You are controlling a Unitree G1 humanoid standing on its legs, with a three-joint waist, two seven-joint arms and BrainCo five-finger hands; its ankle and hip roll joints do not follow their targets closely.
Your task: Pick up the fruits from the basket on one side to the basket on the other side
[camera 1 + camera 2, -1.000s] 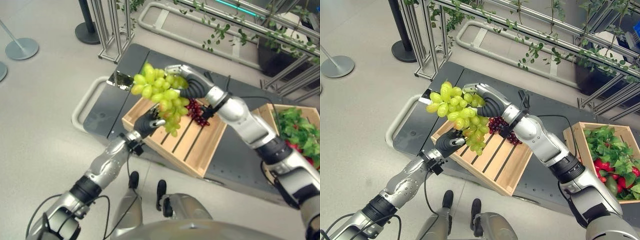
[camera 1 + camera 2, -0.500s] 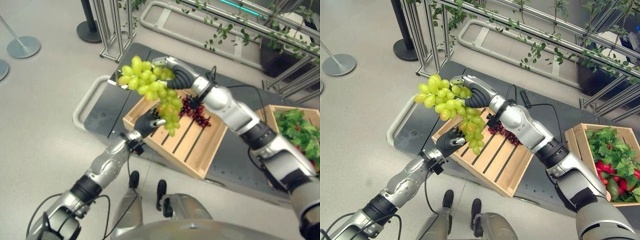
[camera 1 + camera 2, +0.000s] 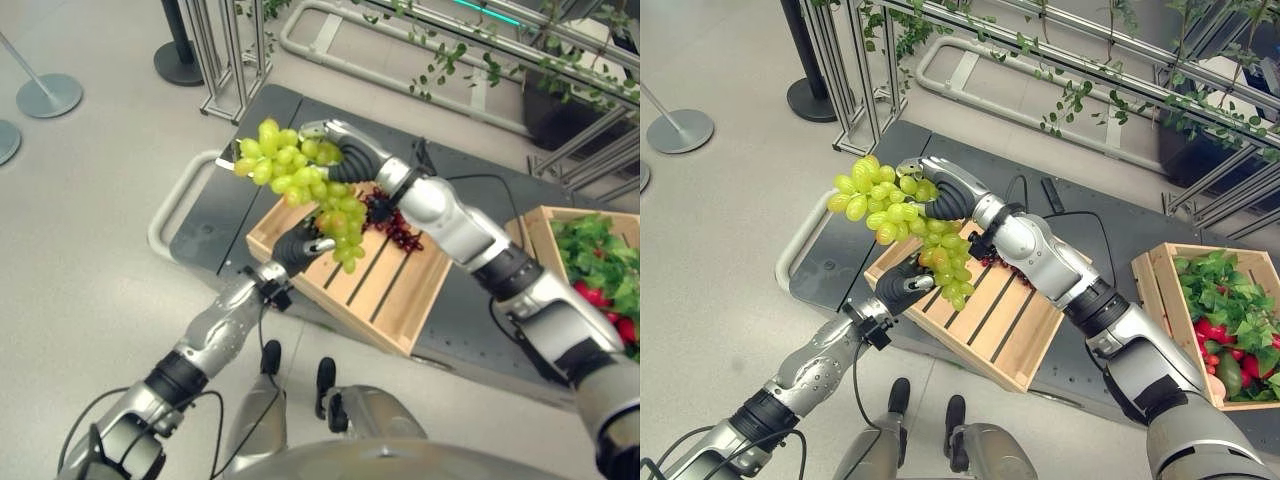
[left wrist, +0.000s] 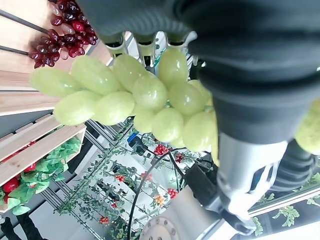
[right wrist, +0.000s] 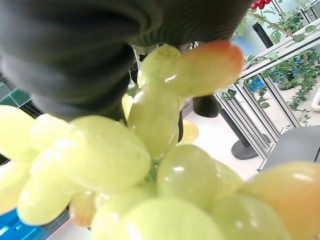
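A slatted crate (image 3: 990,325) sits on a platform (image 3: 840,250); another crate (image 3: 1200,310) lies at its 3 o'clock, stanchion base (image 3: 680,130) at 10 o'clock.

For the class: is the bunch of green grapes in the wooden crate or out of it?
Out. The green grapes hang above the wooden crate, held by the right hand, with the left hand at the bunch's lower end.

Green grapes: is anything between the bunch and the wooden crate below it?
Yes, the left hand is under the bunch's lower end. The green grapes hang from the right hand over the wooden crate. The left hand touches the bunch's lower end at the crate's near corner; the red grapes lie farther back.
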